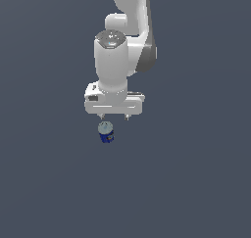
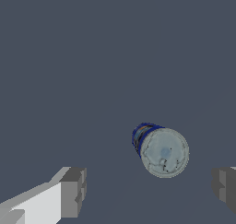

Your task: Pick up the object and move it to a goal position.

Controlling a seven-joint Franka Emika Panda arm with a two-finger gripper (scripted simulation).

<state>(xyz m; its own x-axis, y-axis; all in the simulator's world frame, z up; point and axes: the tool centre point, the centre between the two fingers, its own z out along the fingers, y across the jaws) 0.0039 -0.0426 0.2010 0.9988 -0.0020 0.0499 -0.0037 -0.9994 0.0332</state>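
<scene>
The object is a small dark-blue can with a silvery-grey top, standing upright on the flat grey surface. My white gripper hangs above it, slightly toward the exterior view's right, with the fingers spread wide and nothing between them. In the wrist view the can shows from above, with its grey lid facing the camera and the blue wall at one side. It lies between the two grey fingertips but ahead of the line joining them. The gripper touches nothing.
The white arm rises behind the gripper toward the top of the exterior view. The plain dark grey surface spreads all around the can.
</scene>
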